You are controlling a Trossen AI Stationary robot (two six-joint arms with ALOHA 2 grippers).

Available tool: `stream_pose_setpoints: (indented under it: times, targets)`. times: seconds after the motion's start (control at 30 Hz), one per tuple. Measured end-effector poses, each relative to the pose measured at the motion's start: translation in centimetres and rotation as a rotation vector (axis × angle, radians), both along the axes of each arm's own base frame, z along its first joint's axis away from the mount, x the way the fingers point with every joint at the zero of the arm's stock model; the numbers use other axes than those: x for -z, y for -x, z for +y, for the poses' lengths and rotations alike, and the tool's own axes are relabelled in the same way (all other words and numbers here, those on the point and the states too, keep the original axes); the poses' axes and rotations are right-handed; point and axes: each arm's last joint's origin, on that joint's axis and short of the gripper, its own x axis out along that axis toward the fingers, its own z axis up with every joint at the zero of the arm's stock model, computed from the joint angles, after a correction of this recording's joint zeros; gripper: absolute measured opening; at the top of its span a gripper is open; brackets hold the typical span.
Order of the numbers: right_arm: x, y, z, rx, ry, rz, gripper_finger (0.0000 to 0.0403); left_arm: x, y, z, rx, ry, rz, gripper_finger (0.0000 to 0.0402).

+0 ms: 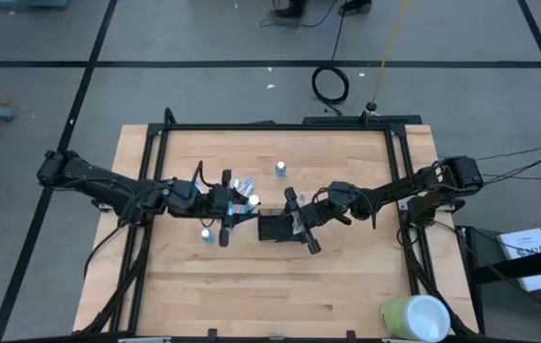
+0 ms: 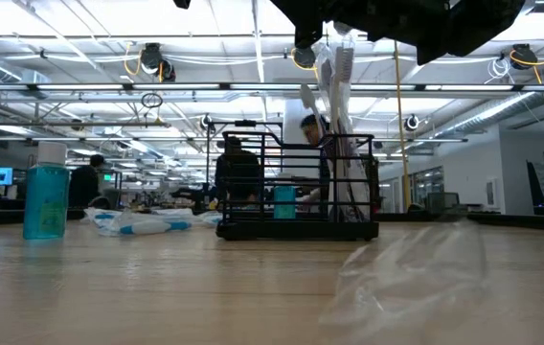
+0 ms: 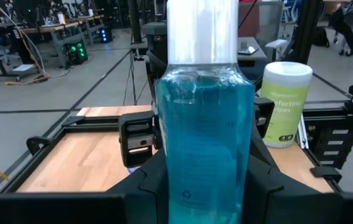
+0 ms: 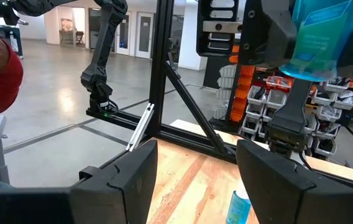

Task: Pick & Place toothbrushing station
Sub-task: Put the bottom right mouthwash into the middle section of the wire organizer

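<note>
A clear bottle of blue liquid (image 3: 204, 124) with a white cap (image 3: 201, 31) is held in my left gripper (image 3: 204, 180), left of the table's middle (image 1: 235, 202). It shows again in the right wrist view (image 4: 319, 37). The toothbrushing station (image 2: 296, 187), a black wire-mesh holder, stands on the table's middle (image 1: 272, 229) with toothbrushes (image 2: 334, 57) upright in it. My right gripper (image 4: 196, 168) hangs open just right of and above the holder (image 1: 299, 224), nothing between its fingers. My left gripper pinches the bottle's lower body (image 3: 176, 180) between its two fingers, one on each side. The fingers lie about level and come from the table's left. The bottle stands upright in the hold, cap up, lifted clear of the table.
Another blue bottle (image 2: 45, 201) stands on the table left of the holder, with small plastic packs (image 2: 138, 222) beside it. Crumpled clear plastic (image 2: 406, 268) lies near the low camera. A green-and-white wipes canister (image 1: 413, 317) sits at the near right corner. A black frame (image 1: 399, 171) borders the table.
</note>
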Motion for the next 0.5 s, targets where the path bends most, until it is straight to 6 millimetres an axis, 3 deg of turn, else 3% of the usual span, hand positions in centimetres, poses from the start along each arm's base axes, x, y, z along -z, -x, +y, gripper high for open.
stream_pose_setpoints:
  times: [0.5]
  targets:
    - [0.00, 0.00, 0.00, 0.000, 0.000, 0.000, 0.0210, 0.14, 0.04, -0.10, 0.001, 0.019, 0.014, 0.0122]
